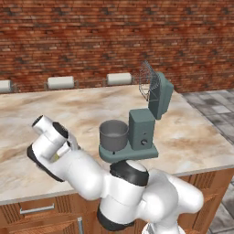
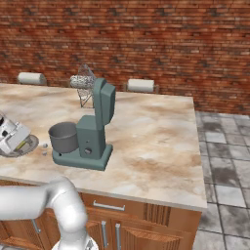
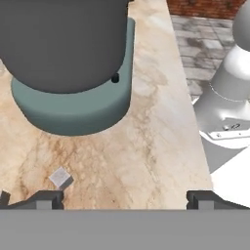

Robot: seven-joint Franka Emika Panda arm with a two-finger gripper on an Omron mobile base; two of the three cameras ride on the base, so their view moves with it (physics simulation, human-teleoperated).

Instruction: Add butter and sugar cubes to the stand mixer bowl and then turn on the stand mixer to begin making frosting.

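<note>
The teal stand mixer [image 1: 141, 130] stands on the marble counter with its head [image 1: 160, 93] tilted up and the wire whisk [image 1: 148, 82] in the air. Its dark grey bowl [image 1: 113, 135] sits on the mixer base [image 3: 73, 107]. My gripper [image 3: 126, 200] hangs open low over the counter, just left of the bowl [image 3: 63, 39], with nothing between its fingers. One pale sugar cube [image 3: 60, 177] lies on the counter close to the left fingertip [image 3: 46, 199]. From the right base view, two sugar cubes [image 2: 44, 148] lie between the bowl [image 2: 63, 136] and a grey plate [image 2: 29, 145]. A thin yellow butter stick [image 2: 21, 145] lies on that plate, partly under my hand.
The counter's near edge [image 3: 195, 146] runs close to my right fingertip, with wooden cabinet fronts [image 2: 117, 215] below. White stools [image 1: 61, 82] line the counter's far side before a brick wall. Tiled floor [image 2: 224, 146] lies to the right.
</note>
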